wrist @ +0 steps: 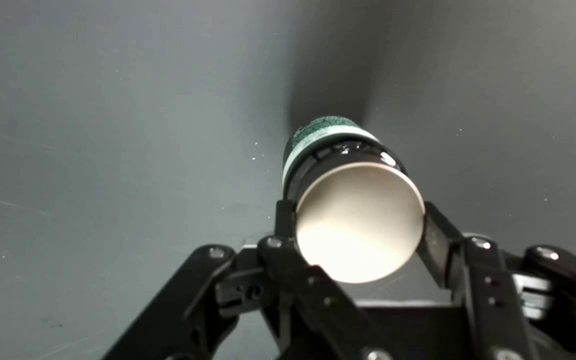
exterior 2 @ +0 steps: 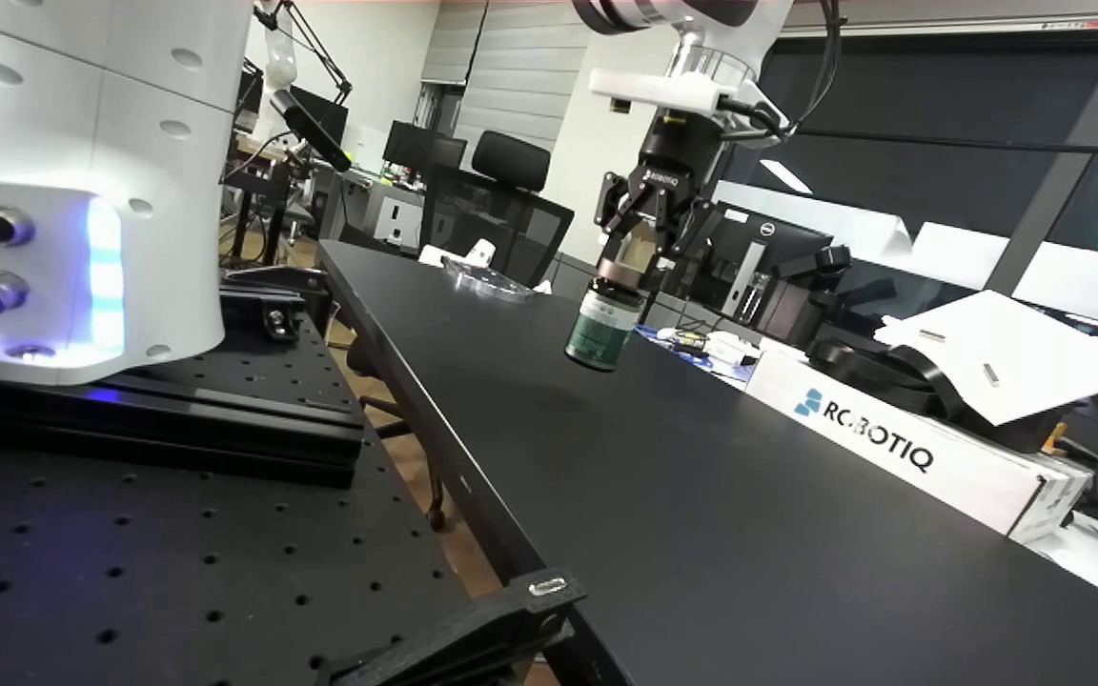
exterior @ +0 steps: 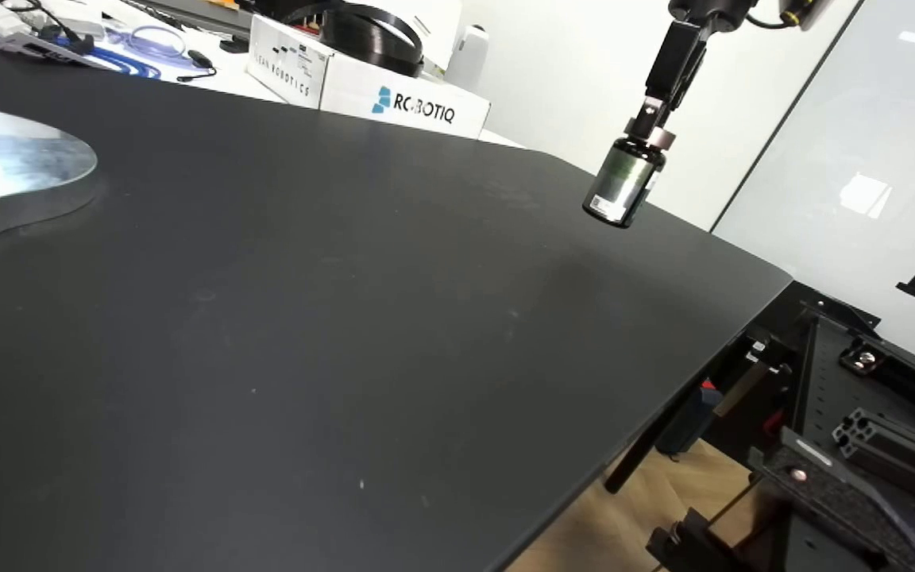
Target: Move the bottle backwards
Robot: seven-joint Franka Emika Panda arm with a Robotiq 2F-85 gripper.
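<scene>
label [exterior 2: 600, 329] on bottle [exterior 2: 618, 297] too small to read, pincer [wrist: 359, 222] cut off by wrist view's bottom edge

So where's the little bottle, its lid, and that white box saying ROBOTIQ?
Bottle [exterior 2: 600, 332]: in an exterior view, on its green label.
Lid [wrist: 360, 222]: in the wrist view, on its round top.
White box [exterior: 406, 102]: in an exterior view, on the side wall with the lettering.
</scene>
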